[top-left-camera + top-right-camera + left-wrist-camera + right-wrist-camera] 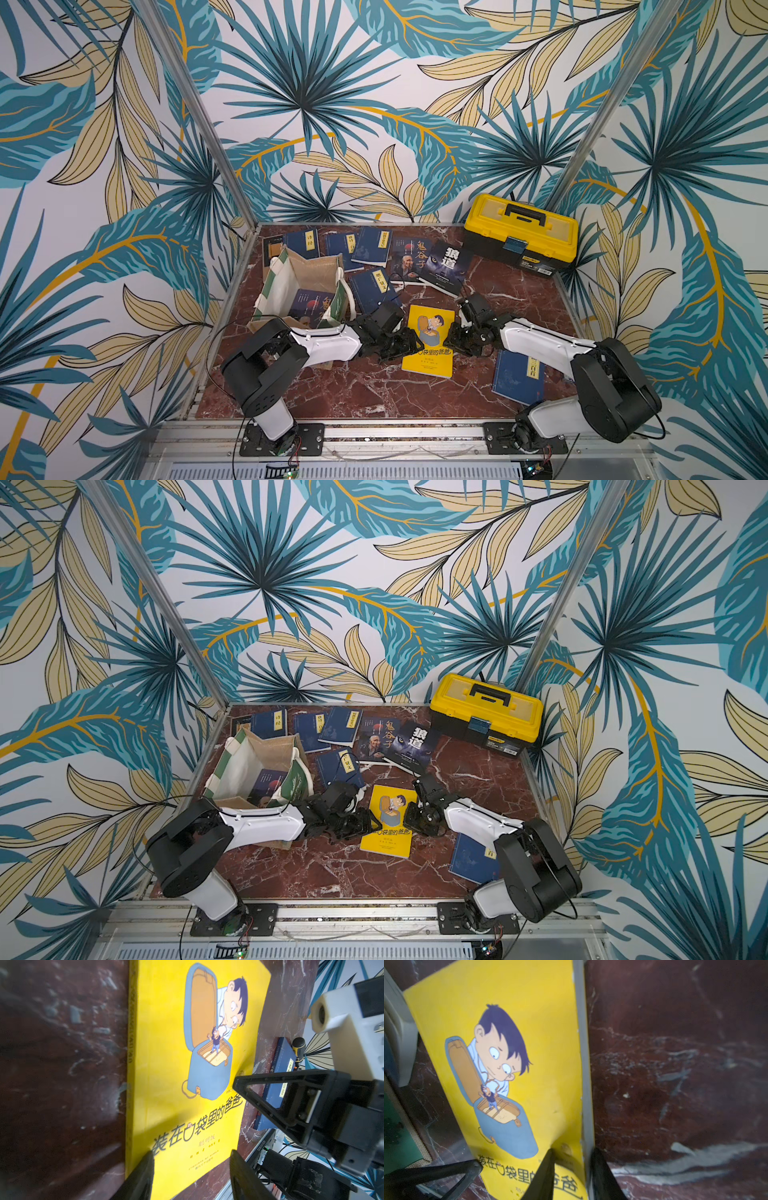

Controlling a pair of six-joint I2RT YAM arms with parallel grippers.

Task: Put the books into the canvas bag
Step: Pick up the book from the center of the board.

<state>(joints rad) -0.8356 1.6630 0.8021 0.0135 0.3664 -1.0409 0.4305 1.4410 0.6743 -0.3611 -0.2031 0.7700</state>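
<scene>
We read 装在口袋里的爸爸 in black on the bright yellow cartoon-cover paperback (166, 1064). The dark paperback with an old man's portrait (409, 259) says 鬼谷子, and the dark wolf-eye paperback (446, 266) says 狼道 in white. Yellow labels give 诗经 on the far navy paperback (302, 242), 增广贤文 on the middle navy paperback (374, 289), and 三百首 on the near navy paperback (519, 374). The yellow-and-black plastic toolbox (521, 232) carries a sticker too small to read.

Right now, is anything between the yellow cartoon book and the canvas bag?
Yes. The left gripper and the arm behind it sit between the yellow book and the canvas bag. A navy book also lies flat on the table next to the bag. Nothing tall stands there.
</scene>
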